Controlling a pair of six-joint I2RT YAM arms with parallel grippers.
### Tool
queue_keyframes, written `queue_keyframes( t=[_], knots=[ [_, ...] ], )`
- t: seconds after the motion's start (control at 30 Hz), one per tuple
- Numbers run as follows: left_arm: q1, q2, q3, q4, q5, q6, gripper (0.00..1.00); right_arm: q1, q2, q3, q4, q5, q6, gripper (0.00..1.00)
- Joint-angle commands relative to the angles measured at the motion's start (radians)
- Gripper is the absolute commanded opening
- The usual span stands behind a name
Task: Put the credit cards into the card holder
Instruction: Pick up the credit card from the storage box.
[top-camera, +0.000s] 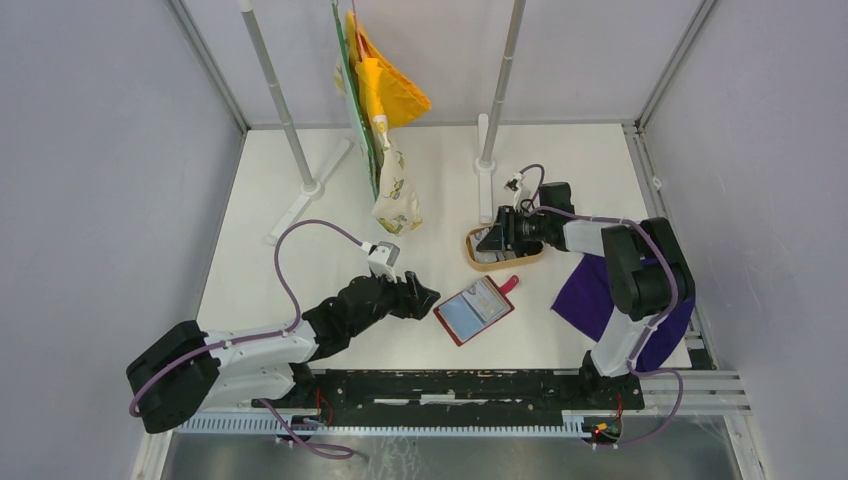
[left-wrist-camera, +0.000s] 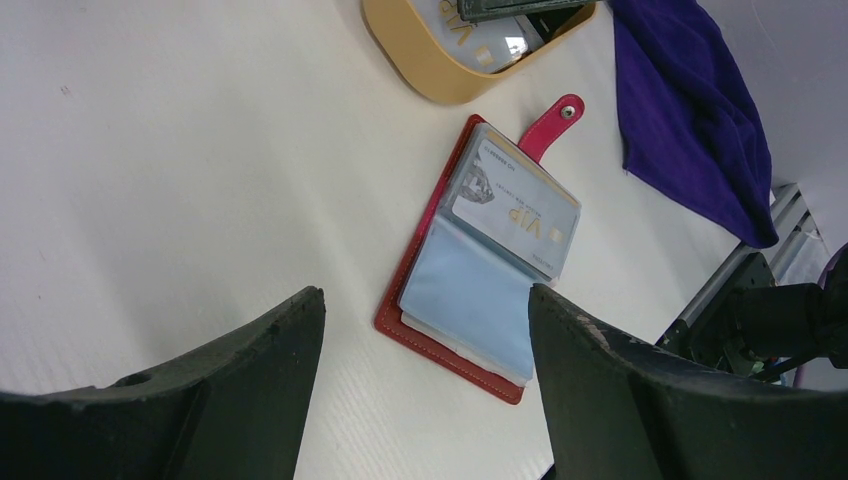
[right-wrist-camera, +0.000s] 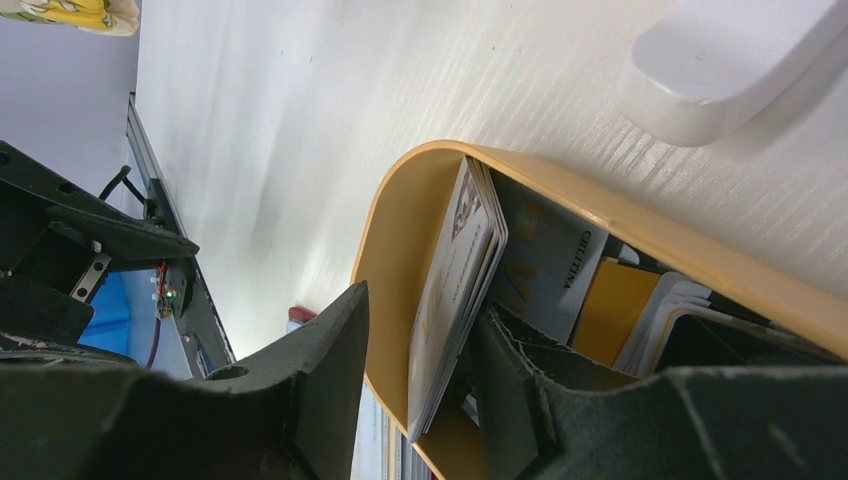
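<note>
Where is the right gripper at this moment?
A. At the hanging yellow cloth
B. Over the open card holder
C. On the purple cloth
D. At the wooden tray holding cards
D: the right gripper reaches into the wooden tray, with upright credit cards at the tray's end standing between its jaws.

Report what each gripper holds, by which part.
Left gripper: nothing. Right gripper: nothing; its open jaws straddle pale printed credit cards standing edgewise in the oval wooden tray.

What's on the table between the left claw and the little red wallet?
Nothing: only bare white table lies between the open left gripper and the card holder. Both the top view and the left wrist view show it.
</note>
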Motion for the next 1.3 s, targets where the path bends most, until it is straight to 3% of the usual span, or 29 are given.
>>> queue_keyframes(
  t=[0.0,0.9,1.27],
  knots=[
    [-0.001,0.0,0.039,0.051,0.01,-0.005,0.8,0.002,0.032,0.035,-0.033,0.052,-0.033,0.47],
    [-0.002,-0.015,0.03,0.044,0.006,-0.003,0.79,-0.053,-0.001,0.025,0.048,-0.129,0.05,0.42],
    [-0.001,-0.005,0.035,0.048,0.009,-0.005,0.79,-0.028,0.035,0.055,-0.075,0.009,-0.062,0.42]
  ],
)
